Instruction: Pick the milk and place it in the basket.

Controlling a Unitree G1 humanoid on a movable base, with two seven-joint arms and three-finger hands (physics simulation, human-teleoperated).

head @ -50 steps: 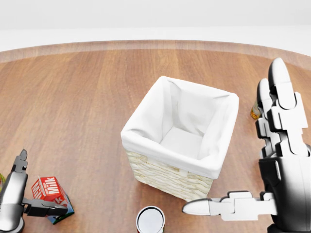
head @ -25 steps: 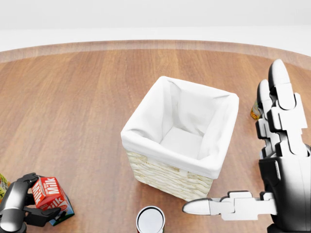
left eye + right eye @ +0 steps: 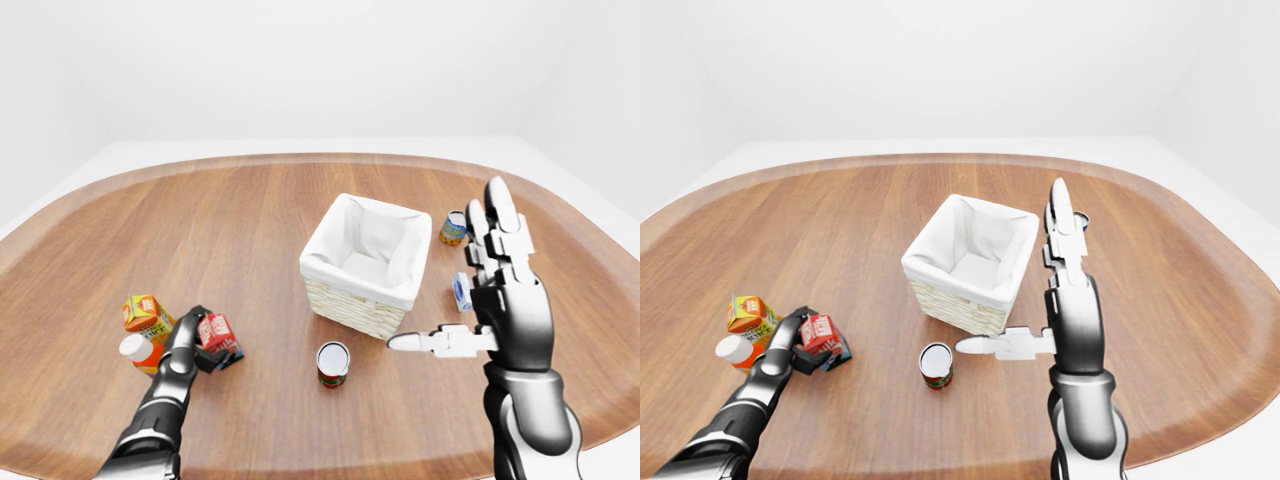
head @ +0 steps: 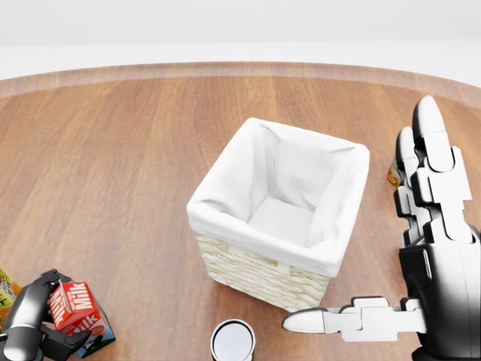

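Note:
The milk (image 4: pixel 77 306) is a small red carton with white lettering, at the bottom left of the head view. My left hand (image 4: pixel 62 310) is curled round it, one finger over its top and the thumb under it, and the carton leans over. The basket (image 4: pixel 255 274), wicker with a white cloth liner, stands in the middle of the table to the right of the milk and holds nothing. My right hand (image 4: pixel 406 256) is open beside the basket's right side, with the fingers pointing up and the thumb pointing left.
A can with a whitish top (image 4: pixel 233 340) stands just below the basket. An orange juice carton (image 3: pixel 145 312) and a white-capped bottle (image 3: pixel 138 350) sit left of the milk. Another can (image 3: pixel 454 228) and a small blue-and-white box (image 3: pixel 461 291) lie right of the basket.
My left hand has closed its fingers round the milk, and the carton has tipped and shifted slightly left. The right hand has barely moved.

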